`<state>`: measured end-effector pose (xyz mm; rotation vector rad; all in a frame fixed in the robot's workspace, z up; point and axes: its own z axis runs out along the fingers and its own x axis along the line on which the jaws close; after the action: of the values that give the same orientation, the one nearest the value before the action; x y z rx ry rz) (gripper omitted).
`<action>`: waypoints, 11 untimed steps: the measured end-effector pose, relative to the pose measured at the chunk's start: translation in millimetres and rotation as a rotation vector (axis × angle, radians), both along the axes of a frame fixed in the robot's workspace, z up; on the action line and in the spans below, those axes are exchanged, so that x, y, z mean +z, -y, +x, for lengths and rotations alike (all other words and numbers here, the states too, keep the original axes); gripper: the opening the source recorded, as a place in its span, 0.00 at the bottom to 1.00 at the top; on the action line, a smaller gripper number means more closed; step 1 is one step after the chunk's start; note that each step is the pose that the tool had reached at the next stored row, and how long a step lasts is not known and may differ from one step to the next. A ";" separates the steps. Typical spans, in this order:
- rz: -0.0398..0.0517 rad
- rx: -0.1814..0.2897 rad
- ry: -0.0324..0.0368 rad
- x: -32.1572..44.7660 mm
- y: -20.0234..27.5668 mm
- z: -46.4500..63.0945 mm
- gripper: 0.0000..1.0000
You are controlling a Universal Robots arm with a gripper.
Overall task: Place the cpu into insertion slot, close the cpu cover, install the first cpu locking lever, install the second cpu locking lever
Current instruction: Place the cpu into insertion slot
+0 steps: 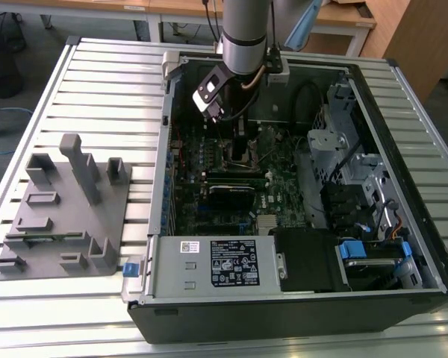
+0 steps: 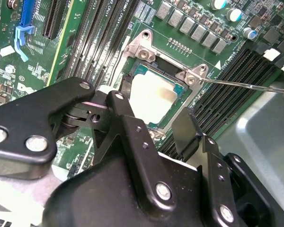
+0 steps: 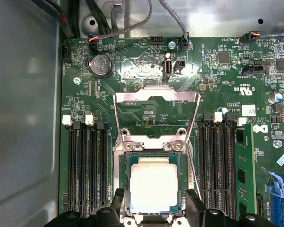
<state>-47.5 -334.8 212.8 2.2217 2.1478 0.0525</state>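
Plainly, first wrist view — cpu [image 3: 154,187] seated, cover [image 3: 156,93] open

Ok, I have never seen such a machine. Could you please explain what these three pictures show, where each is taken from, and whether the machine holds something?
It is a robot arm working inside an open computer case that lies on a ribbed metal table. The exterior view comes from a camera off the arm; both wrist views come from cameras riding on the arm, facing the green motherboard. Beside the case lies a grey tray of holders. The cpu sits in the insertion slot, and the cpu cover is swung open. The hand is open, its two fingers standing at either side of the chip, and holds nothing.
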 end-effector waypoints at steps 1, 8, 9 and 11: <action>0.0000 0.000 0.0000 0.0 0.0 0.1 0.61; 0.0001 0.000 0.0001 0.0 0.0 0.6 0.41; 0.0000 0.000 0.0000 0.0 0.0 0.6 0.35; 0.0000 0.000 0.0000 0.0 0.0 0.8 0.29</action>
<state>-46.8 -334.8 212.8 2.2217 2.1478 0.0525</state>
